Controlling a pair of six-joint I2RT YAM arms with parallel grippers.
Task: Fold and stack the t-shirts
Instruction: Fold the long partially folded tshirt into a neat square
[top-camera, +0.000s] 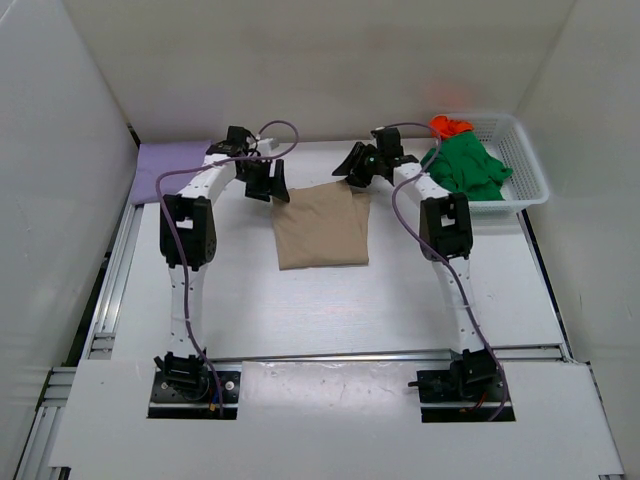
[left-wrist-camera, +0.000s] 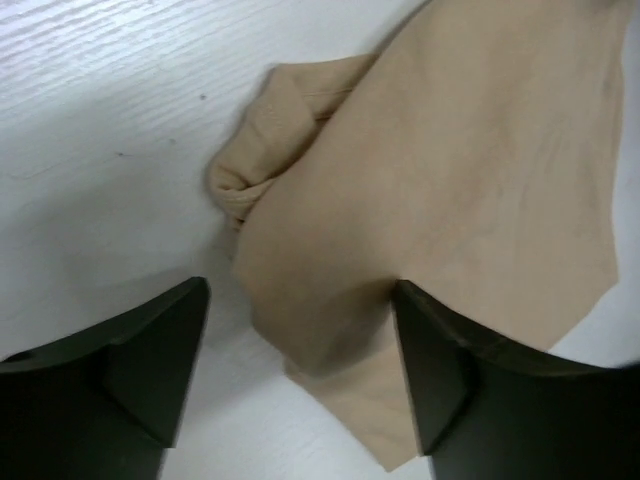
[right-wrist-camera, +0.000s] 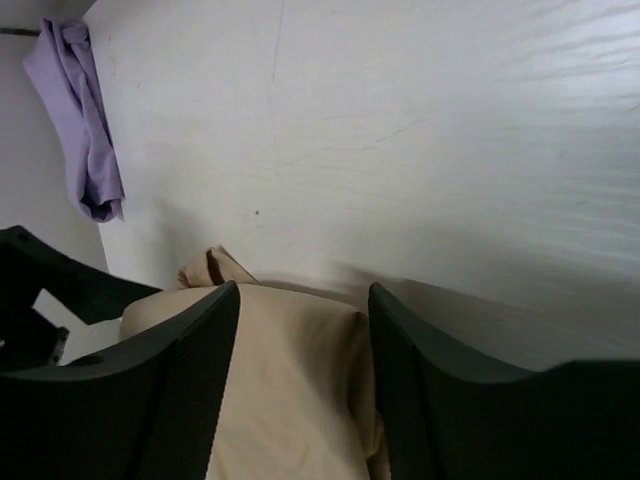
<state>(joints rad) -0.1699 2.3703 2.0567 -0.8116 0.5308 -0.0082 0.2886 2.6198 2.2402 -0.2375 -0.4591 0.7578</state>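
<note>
"Where do your claws stand?"

"Both are at the far edge of the beige t-shirt (top-camera: 320, 228), which lies folded flat about the middle of the worktop (top-camera: 300, 320). My left claw (left-wrist-camera: 300, 290) is over its far left corner. The fingers are spread wide and the cloth lies loose between them, so I have hold of nothing. My right claw (right-wrist-camera: 303, 290) is over the far right corner, fingers well apart too, with cloth under the gap and nothing pinched."

"And the other shirts?"

"The lilac t-shirt (top-camera: 165, 165) lies at the far left, right at the worktop's edge by the side wall. The green t-shirt (top-camera: 468, 168) is heaped in the white mesh basket (top-camera: 532, 165) at the far right corner. The orange-red t-shirt (top-camera: 449, 125) touches it on the far side."

"Anything to read on them?"

"They are plain cloth as far as I can tell. A hem is bunched at the beige t-shirt's far left corner."

"Room to move?"

"Bare worktop runs from the beige t-shirt's near edge down to my bases, and along both its sides under my arms. White walls close in on the left, on the right and at the far side. The basket sits just beside my right arm."
</note>
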